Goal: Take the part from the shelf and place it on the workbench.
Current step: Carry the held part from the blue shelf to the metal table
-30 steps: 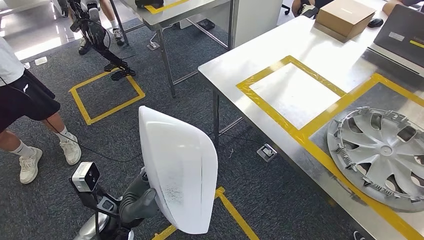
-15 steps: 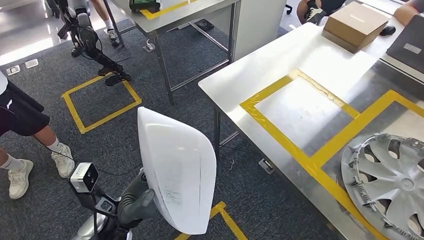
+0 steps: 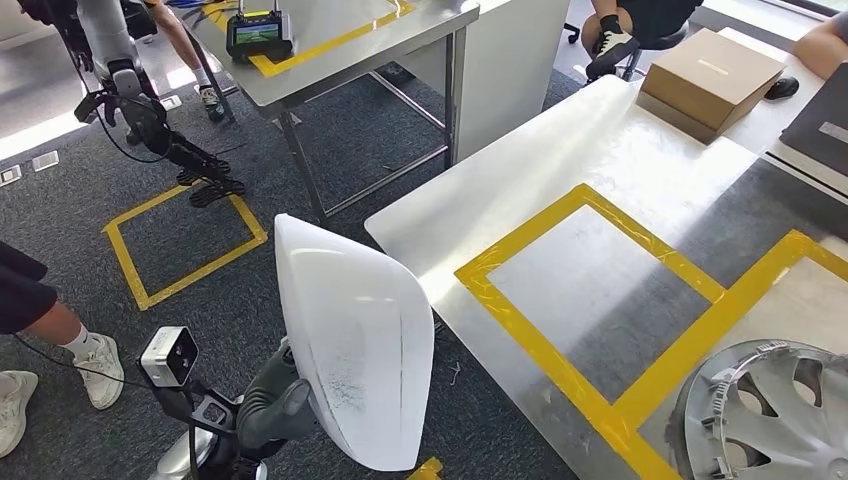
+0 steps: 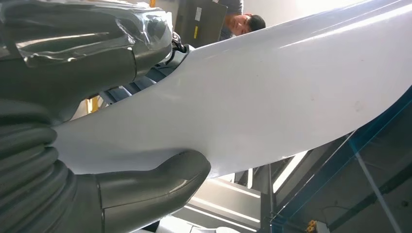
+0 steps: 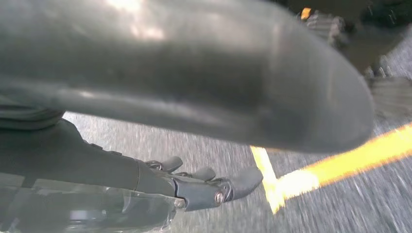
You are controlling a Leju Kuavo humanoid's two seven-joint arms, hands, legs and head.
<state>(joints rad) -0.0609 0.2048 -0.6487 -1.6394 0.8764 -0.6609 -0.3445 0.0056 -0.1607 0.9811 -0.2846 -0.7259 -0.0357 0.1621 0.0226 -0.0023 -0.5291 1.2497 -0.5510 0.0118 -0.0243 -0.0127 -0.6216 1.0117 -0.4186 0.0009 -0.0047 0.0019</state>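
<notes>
Left hand point(image 3: 275, 405) clamped on the white part point(image 3: 355, 335), thumb and fingers pinching its lower edge (part upright, over the carpet, left of the workbench point(image 3: 560, 215)). Right hand point(image 5: 204, 187) hangs above the floor, fingers apart, nothing in them. Hubcap point(image 3: 770, 415) lies at the workbench's near right, cardboard box point(image 3: 712, 68) far.
</notes>
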